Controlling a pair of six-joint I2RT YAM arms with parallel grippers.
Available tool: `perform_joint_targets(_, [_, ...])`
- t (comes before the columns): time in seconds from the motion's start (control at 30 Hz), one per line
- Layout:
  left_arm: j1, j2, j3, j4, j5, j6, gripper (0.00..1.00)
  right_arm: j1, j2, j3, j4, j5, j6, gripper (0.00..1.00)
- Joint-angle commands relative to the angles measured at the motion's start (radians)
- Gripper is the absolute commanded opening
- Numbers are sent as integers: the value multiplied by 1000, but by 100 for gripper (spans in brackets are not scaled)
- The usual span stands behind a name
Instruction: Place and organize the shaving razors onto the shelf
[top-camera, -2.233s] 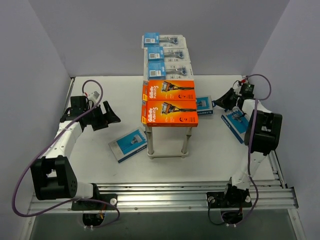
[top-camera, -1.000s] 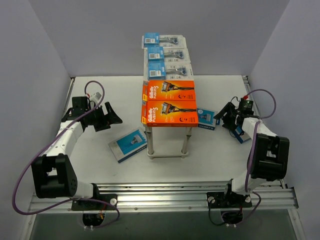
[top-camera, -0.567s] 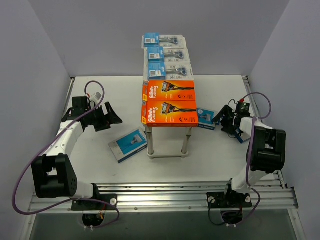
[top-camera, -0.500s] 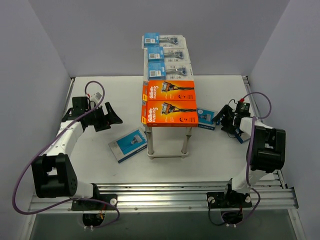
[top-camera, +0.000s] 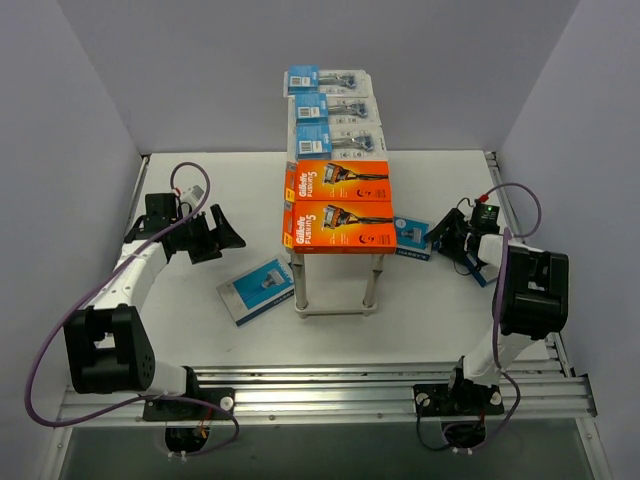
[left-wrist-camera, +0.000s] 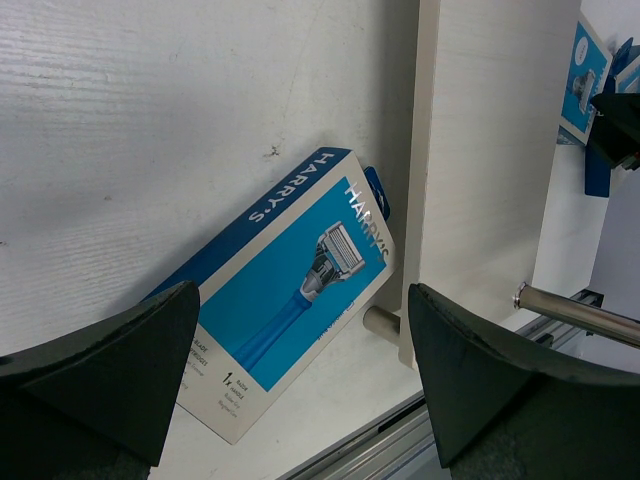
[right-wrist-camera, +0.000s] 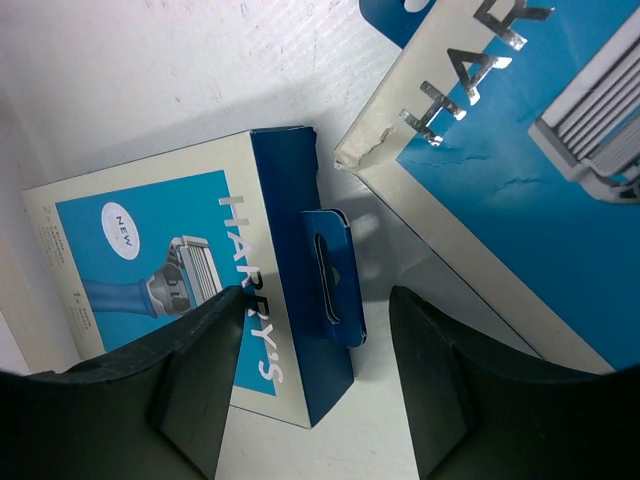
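Observation:
The shelf (top-camera: 297, 285) stands mid-table with three blister packs (top-camera: 333, 108) at its far end and two orange boxes (top-camera: 338, 225) at its near end. A blue-and-white razor box (top-camera: 257, 290) lies flat left of the shelf. My left gripper (top-camera: 215, 235) hovers over that box (left-wrist-camera: 290, 300), open and holding nothing. A second blue box (top-camera: 410, 237) lies at the shelf's right side. My right gripper (right-wrist-camera: 320, 380) is low over this box (right-wrist-camera: 170, 270), jaws open astride its hang-tab end. A third blue box (right-wrist-camera: 520, 150) lies beside it, partly under the right arm (top-camera: 480, 262).
Grey walls enclose the table on the left, back and right. An aluminium rail (top-camera: 330, 385) runs along the near edge with both arm bases on it. In the left wrist view, the shelf's pale board (left-wrist-camera: 490, 150) and one leg (left-wrist-camera: 378, 322) sit just right of the box.
The right arm has swung in and come down to the blue box beside the shelf, and its jaws have opened. The left arm has barely moved.

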Motion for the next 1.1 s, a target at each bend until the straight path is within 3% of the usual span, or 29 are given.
perform_joint_targets(0.0, [-3, 1, 5, 44, 21, -4, 94, -7, 42, 8, -14, 2, 0, 54])
perform_joint_targets(0.3, [-5, 6, 2, 55, 40, -7, 94, -6, 78, 14, 22, -28, 9, 39])
perform_joint_targets(0.7, [-8, 0, 2, 59, 53, -15, 94, -6, 8, 34, -53, -23, -10, 0])
perform_joint_targets(1.07, [-13, -52, -3, 58, 52, -9, 94, -6, -161, 68, -203, 21, -43, 0])
